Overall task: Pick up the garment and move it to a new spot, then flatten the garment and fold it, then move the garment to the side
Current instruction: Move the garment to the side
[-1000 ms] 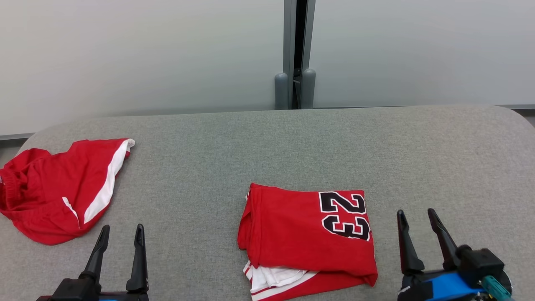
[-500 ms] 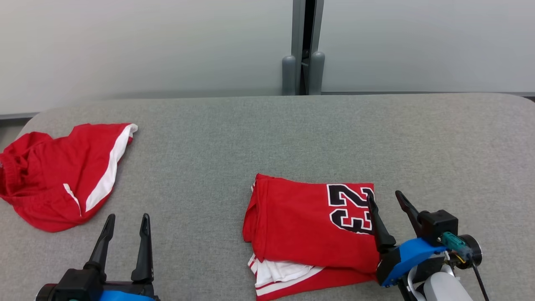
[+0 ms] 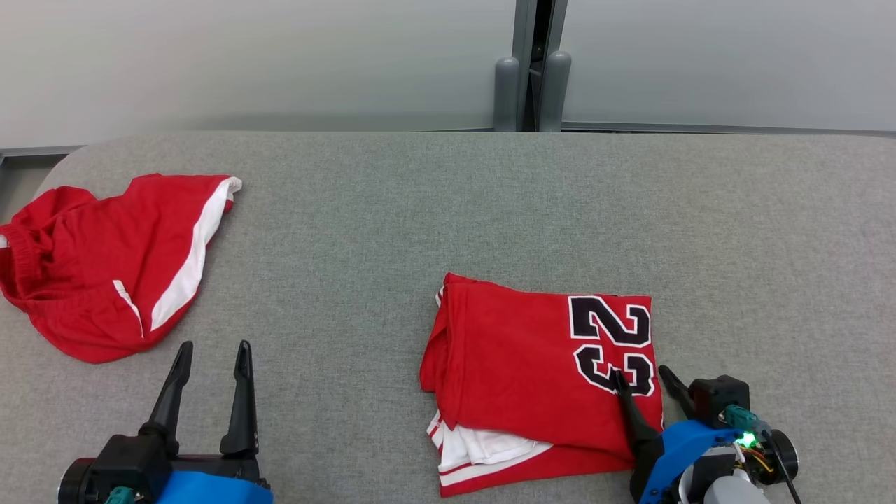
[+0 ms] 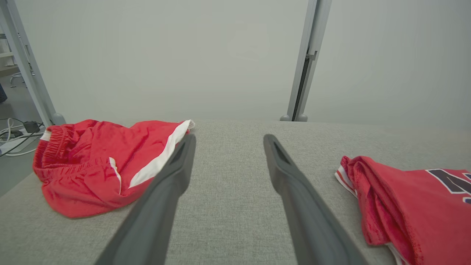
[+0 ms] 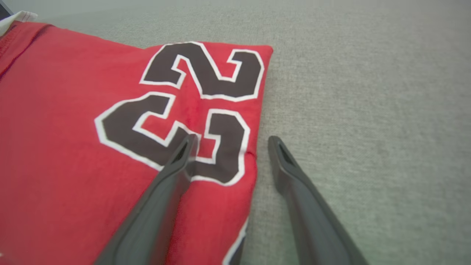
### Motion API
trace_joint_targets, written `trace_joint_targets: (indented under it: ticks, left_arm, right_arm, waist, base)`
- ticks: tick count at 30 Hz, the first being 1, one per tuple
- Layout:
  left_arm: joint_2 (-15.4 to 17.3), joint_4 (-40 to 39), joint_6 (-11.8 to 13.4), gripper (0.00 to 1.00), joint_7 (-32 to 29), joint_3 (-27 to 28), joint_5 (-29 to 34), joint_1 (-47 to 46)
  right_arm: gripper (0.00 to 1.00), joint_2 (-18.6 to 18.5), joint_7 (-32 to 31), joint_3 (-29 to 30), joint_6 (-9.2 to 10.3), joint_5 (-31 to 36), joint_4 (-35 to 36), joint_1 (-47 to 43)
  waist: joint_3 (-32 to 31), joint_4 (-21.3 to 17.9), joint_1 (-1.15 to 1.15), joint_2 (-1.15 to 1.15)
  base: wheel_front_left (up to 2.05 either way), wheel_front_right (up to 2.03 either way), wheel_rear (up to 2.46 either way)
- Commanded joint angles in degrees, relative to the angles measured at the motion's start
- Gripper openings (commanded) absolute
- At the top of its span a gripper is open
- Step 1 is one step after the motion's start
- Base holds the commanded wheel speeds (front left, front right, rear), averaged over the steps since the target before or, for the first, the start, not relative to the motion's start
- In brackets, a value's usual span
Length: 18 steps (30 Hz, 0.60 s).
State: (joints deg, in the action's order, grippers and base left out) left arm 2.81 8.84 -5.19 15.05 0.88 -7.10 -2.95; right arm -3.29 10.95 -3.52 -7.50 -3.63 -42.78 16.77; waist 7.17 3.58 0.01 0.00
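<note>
The garment is a red jersey with a black "23", folded into a rectangle on the grey table, right of centre. My right gripper is open at the jersey's near right edge and straddles it. In the right wrist view, the right gripper has its left finger over the number on the jersey and its right finger over bare table. My left gripper is open and empty over the table at the lower left. The left wrist view has the left gripper pointing between the jersey and the shorts.
Crumpled red shorts with a white stripe lie at the table's left end, also in the left wrist view as shorts. A grey partition with a post stands behind the table. The table's rounded left corner is near the shorts.
The head camera has tilted and turned, shifting the whole picture. My right gripper has moved left to the jersey's right edge and now straddles it. The left gripper has stayed put.
</note>
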Motion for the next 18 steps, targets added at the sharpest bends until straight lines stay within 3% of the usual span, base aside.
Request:
trace_joint_targets:
  ticks: [1, 4, 6, 7, 8, 18]
  left_arm:
    - [0.2, 0.0, 0.1, 1.00, 0.2, -0.1, -0.3, -0.9]
    - [0.2, 0.0, 0.1, 1.00, 0.2, -0.1, -0.3, -1.3]
    - [0.2, -0.1, 0.2, 1.00, 0.2, -0.1, -0.3, -1.4]
    - [0.2, -0.1, 0.2, 1.00, 0.2, -0.1, -0.3, -1.4]
    - [0.2, -0.1, 0.3, 1.00, 0.2, -0.1, -0.4, -1.5]
    - [0.2, -1.2, 0.7, 1.00, 0.2, -0.4, -0.6, -2.7]
  right_arm:
    - [1.00, -0.1, 0.0, -0.4, 0.02, 0.2, -1.7, 1.1]
    - [1.00, 0.1, 0.3, -2.5, 0.01, -0.8, -4.0, 1.8]
    - [0.34, 0.4, 0.5, -3.6, 0.00, -2.3, -5.0, 2.3]
    - [0.34, 0.4, 0.5, -3.6, 0.00, -2.3, -5.0, 2.3]
    - [0.00, 0.4, 0.6, -4.2, 0.00, -2.8, -5.3, 2.6]
    - [0.00, -3.8, 3.4, -3.4, 0.04, -5.1, -4.7, 8.7]
  waist:
    - [0.3, 0.1, -0.01, 0.00]
    - [0.6, 0.2, -0.01, 0.00]
    - [0.7, 0.2, -0.01, 0.00]
    - [0.7, 0.2, -0.01, 0.00]
    - [0.8, 0.2, -0.01, 0.00]
    - [3.8, -2.6, -0.01, 0.00]
  base:
    - [0.00, 0.00, 0.00]
    - [0.00, 0.00, 0.00]
    - [0.00, 0.00, 0.00]
    - [0.00, 0.00, 0.00]
    - [0.00, 0.00, 0.00]
    - [0.00, 0.00, 0.00]
